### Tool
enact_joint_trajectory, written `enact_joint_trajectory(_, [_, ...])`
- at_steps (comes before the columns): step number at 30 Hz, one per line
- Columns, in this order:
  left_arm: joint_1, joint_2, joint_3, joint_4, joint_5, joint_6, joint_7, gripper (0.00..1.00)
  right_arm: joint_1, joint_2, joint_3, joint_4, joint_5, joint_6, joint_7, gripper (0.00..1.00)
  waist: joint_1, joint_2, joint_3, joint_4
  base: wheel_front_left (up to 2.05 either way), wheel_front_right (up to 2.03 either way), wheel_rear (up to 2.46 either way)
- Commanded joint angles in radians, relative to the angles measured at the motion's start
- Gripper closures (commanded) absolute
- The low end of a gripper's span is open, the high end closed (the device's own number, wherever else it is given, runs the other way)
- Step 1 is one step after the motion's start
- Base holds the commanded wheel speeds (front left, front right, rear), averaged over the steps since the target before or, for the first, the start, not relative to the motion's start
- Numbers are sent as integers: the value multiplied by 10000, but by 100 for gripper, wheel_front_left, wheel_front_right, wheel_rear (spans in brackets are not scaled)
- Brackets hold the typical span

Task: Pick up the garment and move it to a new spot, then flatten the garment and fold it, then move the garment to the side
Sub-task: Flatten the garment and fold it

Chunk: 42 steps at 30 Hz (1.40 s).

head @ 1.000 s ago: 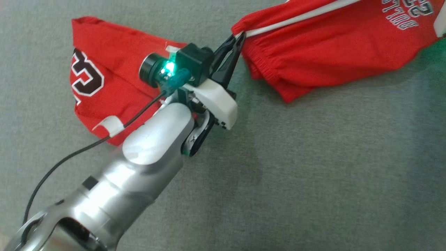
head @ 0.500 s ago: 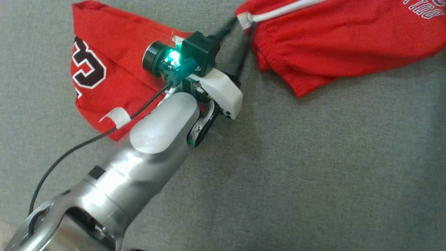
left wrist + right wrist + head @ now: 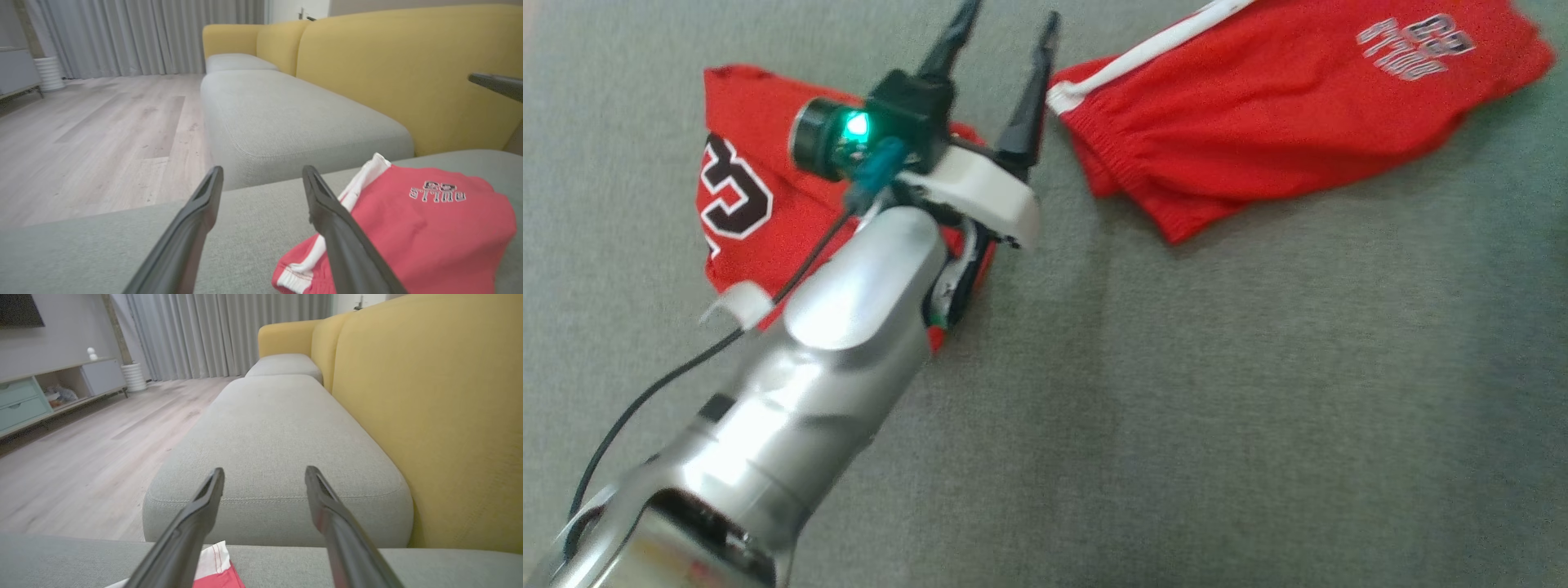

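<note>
My left gripper [image 3: 1011, 16] stands spread wide with nothing between its fingers. From the left wrist view [image 3: 262, 169] I see bare grey seat cushion [image 3: 253, 228] in the gap. The red shorts [image 3: 1258, 114] lie flat on that cushion to the gripper's right. Their white-striped waistband corner sits just beside the right-hand finger. From the wrist camera that finger crosses in front of the shorts [image 3: 429, 228], so it may be brushing the hem, but I cannot tell for sure. A red jersey [image 3: 743, 196] with a dark numeral lies on the other side, partly under my left forearm and apart from the shorts.

My right gripper [image 3: 264, 470] is just as wide open and holds nothing. A strip of red-and-white cloth [image 3: 216, 571] shows low between its fingers, on the cushion.
</note>
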Motion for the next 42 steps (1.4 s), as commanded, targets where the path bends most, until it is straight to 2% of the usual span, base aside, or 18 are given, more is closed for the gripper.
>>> enact_joint_trajectory(1, [96,468,577,-433,-8,162,-194,0,637,159,129,-635,323,-9,-332,0,1,0,-662,-397,0,0,0])
enact_joint_trajectory(6, [653,771,1105,-1055,151,357,-271,0,1652,412,-75,-1515,777,-9,-684,0,1,0,-1217,-666,0,0,0])
enact_joint_trajectory(11, [1824,1125,1814,-2121,789,520,-279,0,3215,991,-482,-2904,877,-9,-879,0,1,0,-1859,-954,0,0,0])
enact_joint_trajectory(21, [4753,1128,2918,-2953,1540,573,-282,0,7027,3199,-1837,-5228,-236,-9,-947,0,1,0,-2834,-1352,0,0,0])
enact_joint_trajectory(24, [5517,978,3287,-3192,1770,512,-282,0,7968,3612,-2009,-5707,-666,-9,-950,0,1,0,-2906,-1417,0,0,0])
enact_joint_trajectory(28, [6051,776,3595,-3297,2174,287,-282,0,8666,3837,-2139,-6065,-965,-9,-912,0,1,0,-2926,-1420,0,0,0])
enact_joint_trajectory(33, [6128,534,3894,-3283,2569,6,-282,0,8797,3911,-2219,-6487,-1164,-9,-653,0,1,0,-2731,-1380,0,0,0])
enact_joint_trajectory(38, [5883,304,4073,-3311,2905,-255,-283,0,8347,3913,-2340,-6849,-1673,-9,-148,0,1,0,-2153,-1230,0,0,0])
enact_joint_trajectory(42, [5572,123,4164,-3324,3121,-444,-283,0,7505,3642,-2775,-6677,-2392,-9,868,0,1,0,-1482,-990,0,0,0])
